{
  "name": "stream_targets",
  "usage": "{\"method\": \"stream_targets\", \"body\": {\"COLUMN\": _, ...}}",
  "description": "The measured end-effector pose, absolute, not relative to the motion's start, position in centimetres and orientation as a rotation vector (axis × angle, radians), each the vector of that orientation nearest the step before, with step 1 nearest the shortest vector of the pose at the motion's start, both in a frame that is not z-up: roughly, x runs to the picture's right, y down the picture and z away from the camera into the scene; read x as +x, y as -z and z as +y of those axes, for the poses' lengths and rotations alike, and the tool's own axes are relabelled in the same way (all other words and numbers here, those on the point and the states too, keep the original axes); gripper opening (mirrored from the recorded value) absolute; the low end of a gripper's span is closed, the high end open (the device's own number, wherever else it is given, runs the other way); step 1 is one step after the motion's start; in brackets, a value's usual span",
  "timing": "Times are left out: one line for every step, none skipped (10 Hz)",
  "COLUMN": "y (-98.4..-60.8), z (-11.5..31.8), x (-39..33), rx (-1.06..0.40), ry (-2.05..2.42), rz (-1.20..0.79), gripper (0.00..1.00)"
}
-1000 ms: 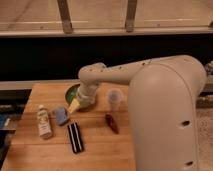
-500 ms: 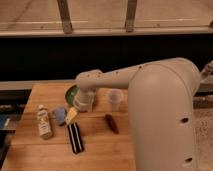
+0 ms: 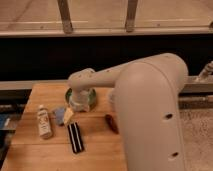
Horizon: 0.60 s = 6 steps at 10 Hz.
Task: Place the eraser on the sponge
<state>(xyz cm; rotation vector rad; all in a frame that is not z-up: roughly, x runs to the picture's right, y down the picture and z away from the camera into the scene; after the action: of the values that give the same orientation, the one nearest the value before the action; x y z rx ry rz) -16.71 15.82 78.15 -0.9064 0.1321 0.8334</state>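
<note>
On table (image 3: 30, 150): eraser (image 3: 75, 137) just camera-side of hand (image 3: 68, 116), apart | sponge (image 3: 58, 113) beside hand | grip: cannot tell

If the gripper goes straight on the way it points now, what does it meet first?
Probably the sponge, or the wooden table just beside it: the gripper points down at the sponge's edge, short of the eraser. Depth is unclear, so I cannot tell which.

Pincer (image 3: 68, 115) in the air near sponge (image 3: 58, 113), partly covering it | green bowl (image 3: 93, 100) half behind arm (image 3: 150, 100) | dark red thing (image 3: 110, 122) mostly behind it
</note>
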Motion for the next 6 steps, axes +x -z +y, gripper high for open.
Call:
{"method": "stream_targets", "body": {"y": -78.5, "z": 16.3, "x": -16.4, "rx": -0.903, "ry": -0.838, "rz": 0.156, "gripper": 0.80}}
{"method": "stream_targets", "body": {"y": -79.0, "z": 17.2, "x": -16.3, "rx": -0.909, "ry": -0.836, "rz": 0.172, "gripper": 0.80}}
{"method": "stream_targets", "body": {"y": -79.1, "z": 17.9, "x": -16.8, "rx": -0.919, "ry": -0.835, "rz": 0.172, "gripper": 0.80}}
{"method": "stream_targets", "body": {"y": -79.3, "z": 18.1, "x": -16.5, "rx": -0.924, "ry": -0.842, "rz": 0.179, "gripper": 0.80}}
{"method": "stream_targets", "body": {"y": -79.6, "z": 18.5, "x": -16.2, "rx": -0.936, "ry": -0.848, "rz": 0.185, "gripper": 0.80}}
{"method": "stream_targets", "body": {"y": -79.8, "z": 19.2, "x": -16.2, "rx": -0.953, "ry": -0.843, "rz": 0.186, "gripper": 0.80}}
